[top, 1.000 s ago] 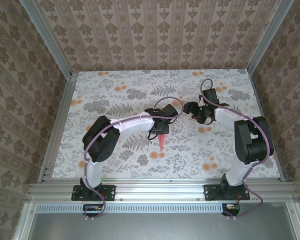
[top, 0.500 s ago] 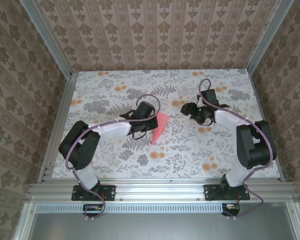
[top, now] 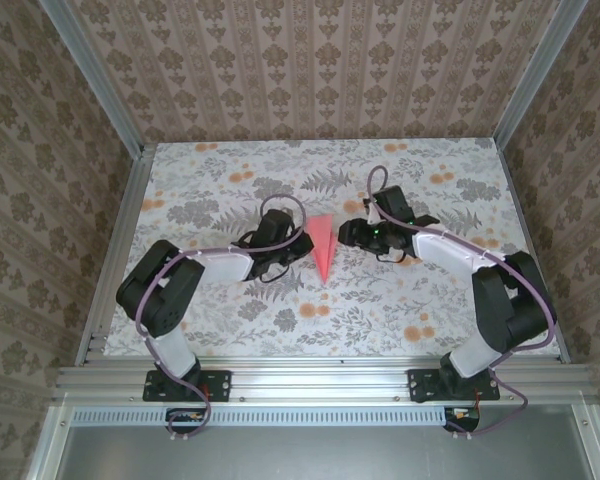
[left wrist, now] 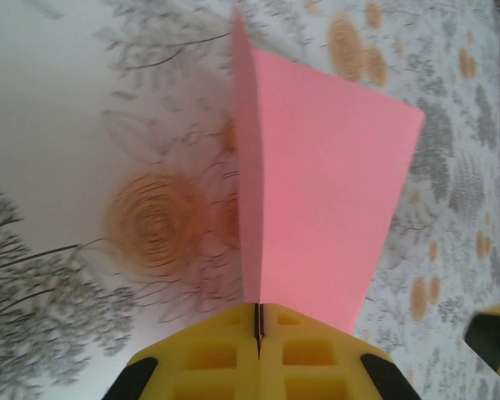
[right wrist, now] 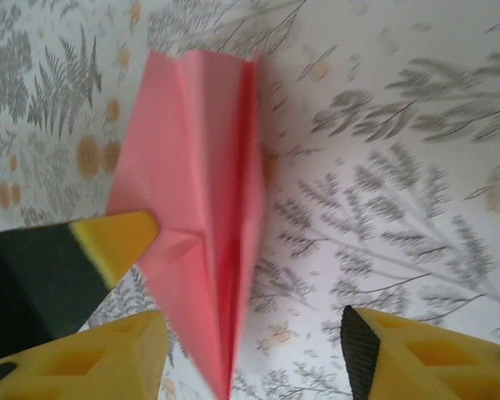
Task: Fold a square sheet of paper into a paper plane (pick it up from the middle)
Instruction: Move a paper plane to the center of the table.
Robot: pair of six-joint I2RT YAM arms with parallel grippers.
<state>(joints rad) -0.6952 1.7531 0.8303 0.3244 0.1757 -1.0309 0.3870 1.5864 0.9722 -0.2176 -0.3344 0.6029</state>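
Observation:
The pink-red sheet is folded into a paper plane, a pointed dart at the table's middle with its nose toward the near edge. My left gripper is shut on the edge of its left wing. In the left wrist view the yellow fingertips press together on the wing edge of the paper plane, one wing spread to the right. My right gripper stands open just right of the dart. In the right wrist view the paper plane reaches down between my right gripper fingers, untouched by them.
The table has a grey fern and orange flower print. Aluminium rails line its left, right and near edges, with patterned walls behind. The left gripper's yellow and black finger shows in the right wrist view against the plane's wing.
The left arm has pulled back to the left and turned the plane so a wing faces up. The right gripper has moved left up to the plane, and its jaws have narrowed.

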